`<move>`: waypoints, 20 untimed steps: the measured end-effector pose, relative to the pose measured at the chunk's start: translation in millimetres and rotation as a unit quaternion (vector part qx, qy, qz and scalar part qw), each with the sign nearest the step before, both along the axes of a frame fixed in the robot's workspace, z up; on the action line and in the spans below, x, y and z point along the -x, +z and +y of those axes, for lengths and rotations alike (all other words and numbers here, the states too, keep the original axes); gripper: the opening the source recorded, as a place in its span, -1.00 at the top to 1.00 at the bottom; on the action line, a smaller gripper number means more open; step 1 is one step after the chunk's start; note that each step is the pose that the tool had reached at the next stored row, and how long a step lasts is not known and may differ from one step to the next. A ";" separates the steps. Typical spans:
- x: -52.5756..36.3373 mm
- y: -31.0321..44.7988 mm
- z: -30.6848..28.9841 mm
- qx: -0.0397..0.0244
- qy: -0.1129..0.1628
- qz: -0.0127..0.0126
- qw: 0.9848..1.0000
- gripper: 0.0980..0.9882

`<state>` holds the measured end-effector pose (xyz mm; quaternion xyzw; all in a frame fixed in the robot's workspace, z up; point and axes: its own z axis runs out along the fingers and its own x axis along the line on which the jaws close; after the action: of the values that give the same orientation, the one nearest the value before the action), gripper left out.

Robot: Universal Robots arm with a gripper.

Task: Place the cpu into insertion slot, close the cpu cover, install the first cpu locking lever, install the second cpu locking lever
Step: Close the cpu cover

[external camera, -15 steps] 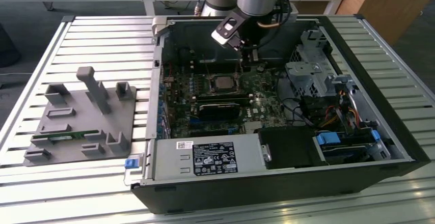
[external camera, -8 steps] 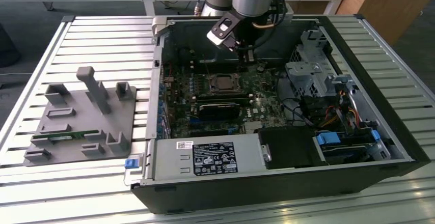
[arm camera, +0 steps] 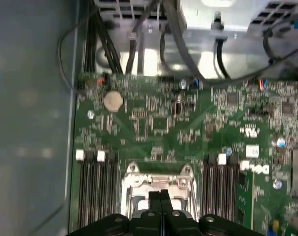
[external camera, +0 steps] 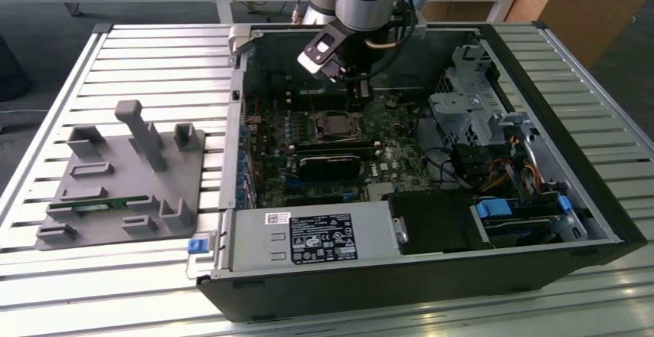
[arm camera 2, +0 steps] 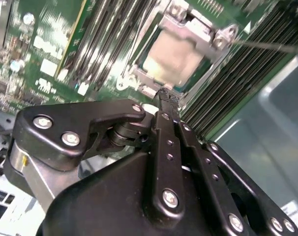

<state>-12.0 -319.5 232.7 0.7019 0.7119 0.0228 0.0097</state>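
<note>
1. In the exterior view the hand [external camera: 360,88] hangs on its arm inside the open computer case [external camera: 409,295], close above the insertion slot [external camera: 335,126] and a little toward the far case wall from it
2. Both wrist views show the 2 black fingers [arm camera 2: 161,147] pressed flat against each other with nothing between them, so the hand is closed and empty
3. In the second wrist view the tip of the hand [arm camera 2: 166,94] sits right at one edge of the insertion slot [arm camera 2: 134,77]; whether it touches the metal cannot be told
4. The cpu [arm camera 2: 176,56] lies inside the insertion slot, its pale grey top showing through the window of the cpu cover [arm camera 2: 188,27]
5. The cpu cover lies down flat over the insertion slot, framing the cpu on all sides
6. A thin silver lever rod [arm camera 2: 272,46] runs outward from 1 corner of the insertion slot; whether it is latched cannot be told
7. Long black memory slots [arm camera: 95,196] flank the insertion slot on 2 sides on the green board [arm camera: 188,132], and a round battery [arm camera: 113,101] sits farther off on that board
8. A black card [external camera: 332,162] stands just beside the insertion slot on its near side in the exterior view
9. A grey tray [external camera: 122,191] lies on the slatted counter [external camera: 153,46] outside the case, well apart from the insertion slot toward the exterior view's left
</note>
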 end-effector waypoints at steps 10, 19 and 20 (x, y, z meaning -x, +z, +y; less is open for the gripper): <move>21.5 -7.4 0.0 0.000 0.000 0.000 1.000 0.98; 37.7 -18.7 0.0 0.000 0.000 0.002 1.000 0.98; 39.1 -19.9 0.0 0.000 0.000 0.002 1.000 0.98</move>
<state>-51.1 -319.5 212.8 0.7017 0.7121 0.0213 0.0083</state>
